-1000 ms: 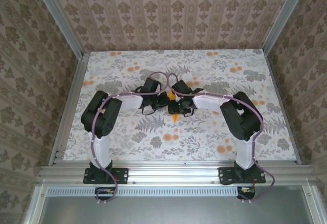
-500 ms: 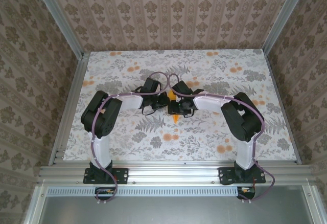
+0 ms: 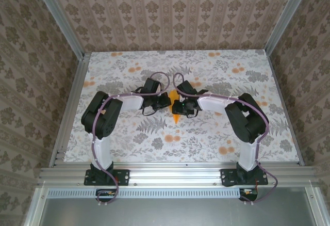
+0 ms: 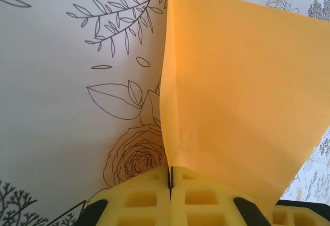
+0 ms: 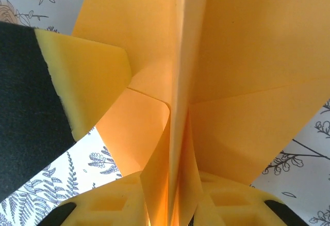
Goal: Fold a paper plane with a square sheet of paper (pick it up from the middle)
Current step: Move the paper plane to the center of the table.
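At table (image 3: 129, 138) centre, my two grippers meet nose to nose. Left gripper (image 4: 170, 177): pads closed flush on edge of folded orange paper (image 4: 242, 97), sheet fanning out ahead. Right gripper (image 5: 170, 208): pads narrowly apart, loose paper folds between them; clamped or not, cannot tell.

2 arms bent inward, wrists nearly meeting at centre. Left gripper (image 3: 167, 100) pinched tight on folded paper (image 4: 242, 97); right gripper (image 3: 177, 107) straddles it, grip unclear.
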